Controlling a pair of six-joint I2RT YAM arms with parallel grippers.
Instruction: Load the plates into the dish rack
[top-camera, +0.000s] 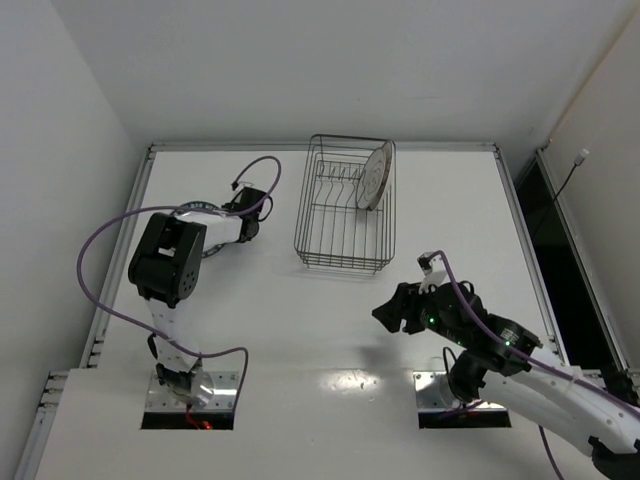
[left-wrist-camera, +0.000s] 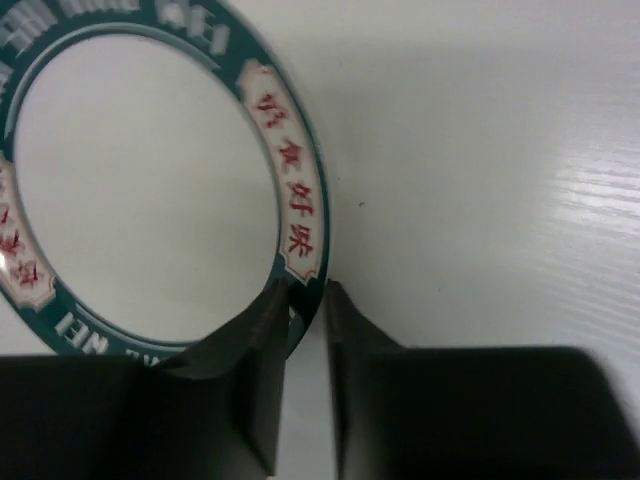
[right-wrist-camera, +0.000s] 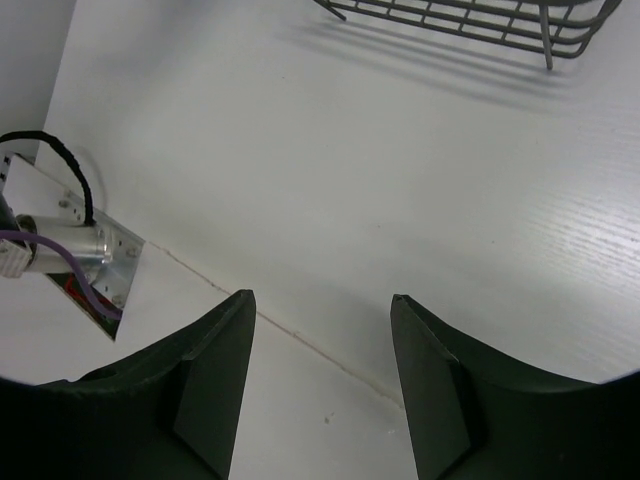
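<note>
Green-rimmed plate (left-wrist-camera: 297, 200) lies on white table (top-camera: 300, 330), far left, well apart from dish rack (top-camera: 340, 266). We see left gripper (left-wrist-camera: 305, 297) clenched on plate rim, one finger inside rim, other outside. Rim band carries white panels with red characters. Dish rack sits far centre. White plate (top-camera: 375, 175) with grey ring stands on edge, tilted, at rack's far right end. Right gripper (right-wrist-camera: 320, 300) hovers over bare table, near right. We note its claw released, jaws wide, nothing between.
</note>
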